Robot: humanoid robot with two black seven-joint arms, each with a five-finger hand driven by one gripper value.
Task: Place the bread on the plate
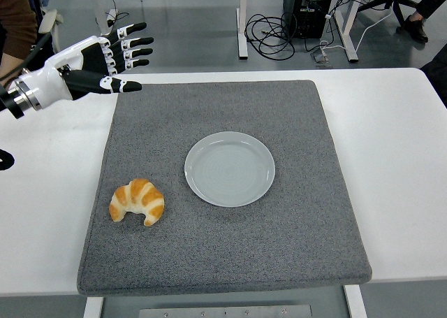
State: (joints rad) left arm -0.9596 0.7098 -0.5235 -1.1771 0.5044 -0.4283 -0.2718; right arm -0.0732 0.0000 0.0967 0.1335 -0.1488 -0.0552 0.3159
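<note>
- You have a white table [398, 157] with a large grey mat [230, 262] covering most of its middle.
- Your left arm [28, 91] reaches in from the upper left; its hand [105, 59] is above the table's far left corner, just beside the mat's far left corner, with the fingers [136, 51] spread and holding nothing.
- Your plate [230, 168] sits empty near the middle of the mat.
- Your bread [137, 201], a croissant, lies on the mat to the left of the plate, apart from it and well apart from the hand.
- A person's brown sleeve [15, 17] shows at the top left.
</note>
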